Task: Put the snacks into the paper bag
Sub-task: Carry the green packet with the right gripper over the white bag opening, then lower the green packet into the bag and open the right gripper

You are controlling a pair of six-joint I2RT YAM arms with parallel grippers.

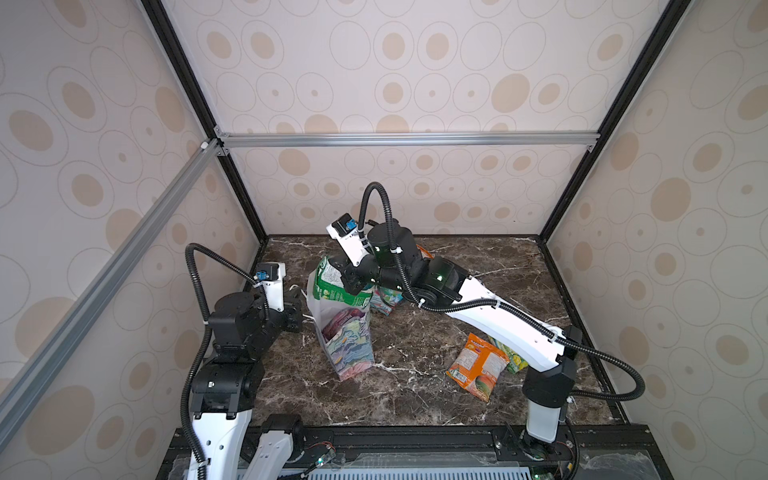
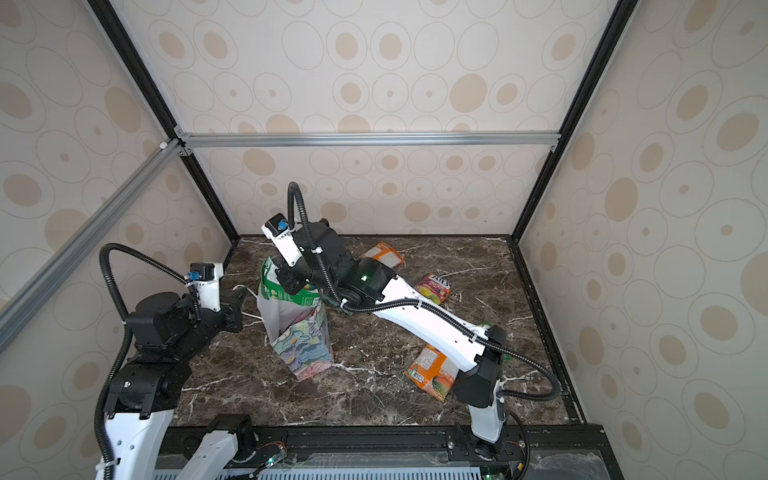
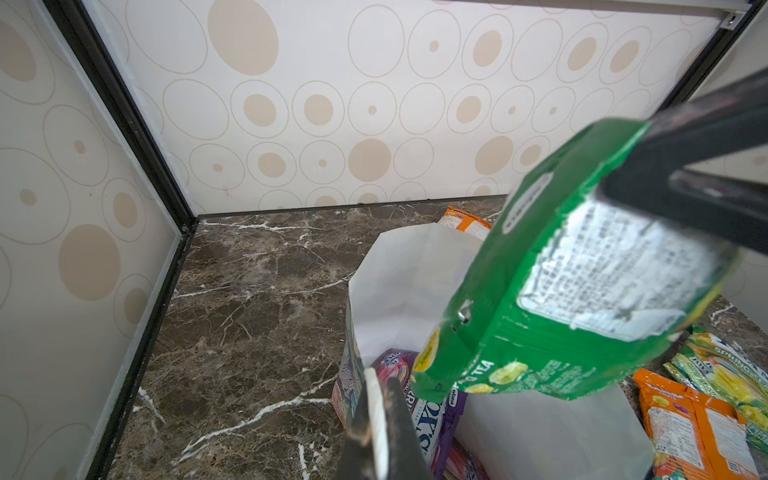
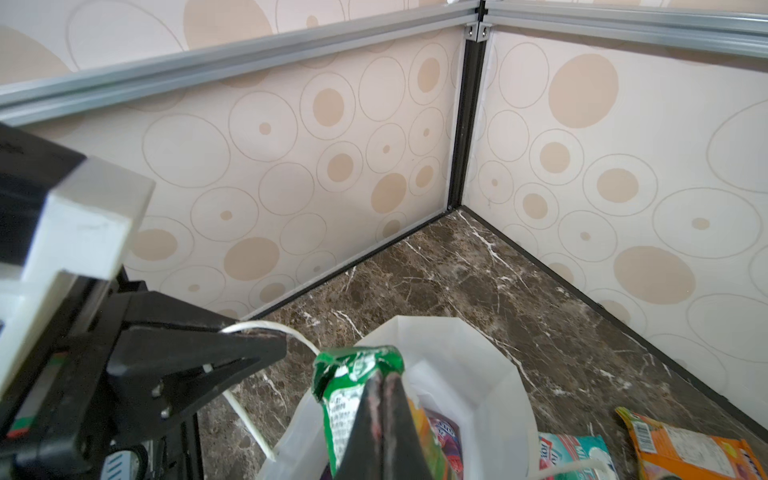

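The paper bag (image 1: 353,353) (image 2: 303,349) stands upright left of the table's middle, its white inside (image 3: 407,282) open upward. My left gripper (image 1: 302,301) (image 3: 380,399) is shut on the bag's white cord handle (image 4: 257,328) at the bag's left rim. My right gripper (image 1: 351,284) (image 4: 382,399) is shut on a green snack packet (image 1: 330,282) (image 3: 582,291) and holds it tilted over the bag's mouth, its lower end at the rim. A purple packet (image 3: 419,415) (image 1: 343,320) lies inside the bag.
Loose snacks lie on the marble table: an orange packet (image 1: 478,365) and a green-yellow one (image 1: 513,357) at the front right under my right arm, a teal one (image 4: 573,453) behind the bag, a red-yellow one (image 2: 434,286), and another orange one (image 2: 384,253) at the back. Walls close in on three sides.
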